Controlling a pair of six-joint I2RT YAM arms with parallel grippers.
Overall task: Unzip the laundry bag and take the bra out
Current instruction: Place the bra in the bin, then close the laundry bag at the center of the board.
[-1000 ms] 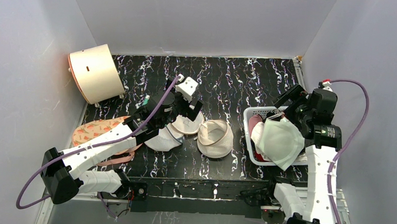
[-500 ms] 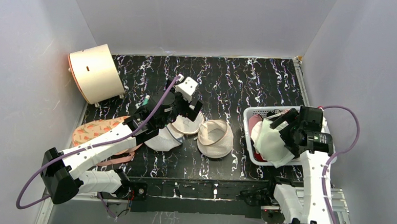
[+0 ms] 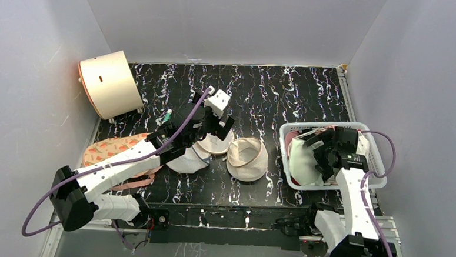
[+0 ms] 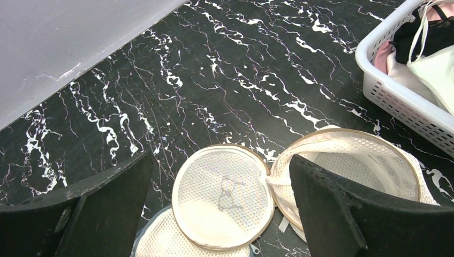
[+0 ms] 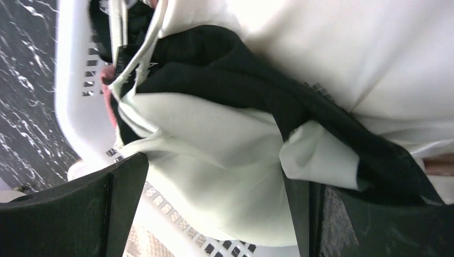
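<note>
Right fingers (image 5: 64, 214) apart over bra (image 5: 214, 160)

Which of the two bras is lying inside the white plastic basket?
The white moulded-cup bra with black parts; the peach bra with orange print lies on the black marbled table, far left.

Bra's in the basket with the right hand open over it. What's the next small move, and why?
Probably lift the right hand straight up, clear of the basket. Its jaws stand wide with the bra lying between them, apparently not pinched, inside the basket, and the laundry bag lies unzipped on the table. A straight lift seems least likely to snag fabric.
</note>
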